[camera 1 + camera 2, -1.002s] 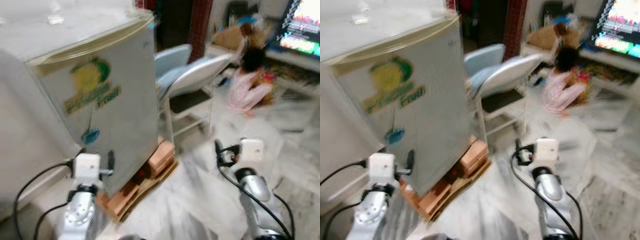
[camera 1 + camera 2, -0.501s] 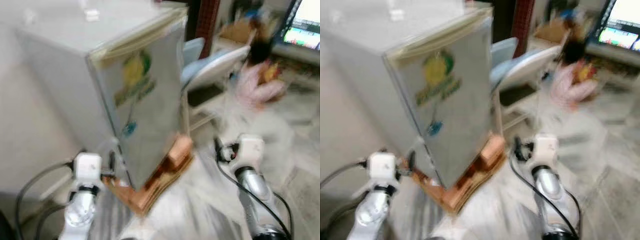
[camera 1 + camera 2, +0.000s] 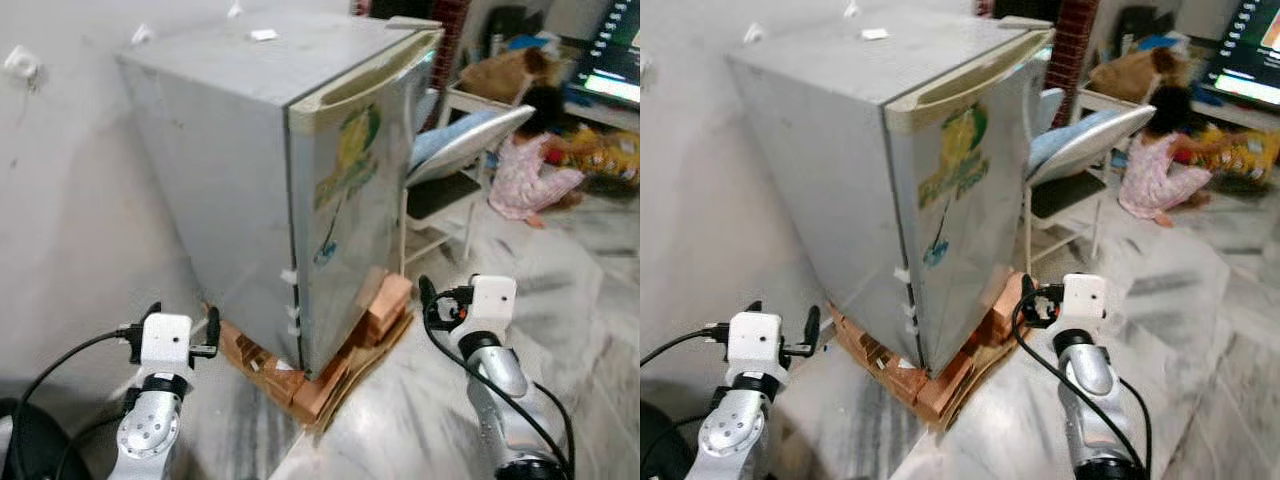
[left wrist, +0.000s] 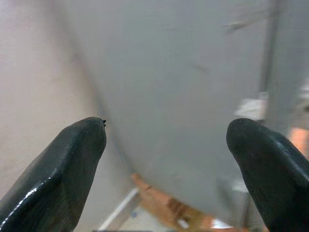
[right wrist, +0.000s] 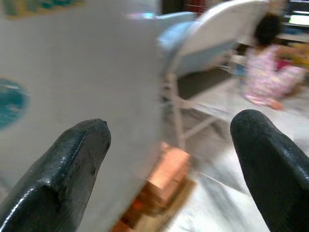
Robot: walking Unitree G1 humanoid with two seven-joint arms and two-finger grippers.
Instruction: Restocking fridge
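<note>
Camera swung left since earlier: small grey fridge (image 3: 300,190), door shut, now central on bricks (image 3: 300,385) against wall. Left tool (image 4: 166,159) and right tool (image 5: 166,164) spread wide, empty. Marble floor (image 3: 580,300); person (image 3: 530,165) seated behind folding chair (image 3: 455,150).

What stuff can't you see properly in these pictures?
1. Inside the fridge: its door is closed in the eye views.
2. Sticker words on the door: too small and angled.
3. Screen: cut off by the eye view's edge.
4. Chair and person: blurred in the right wrist view.
5. Bricks under the fridge: mostly hidden beneath it.
</note>
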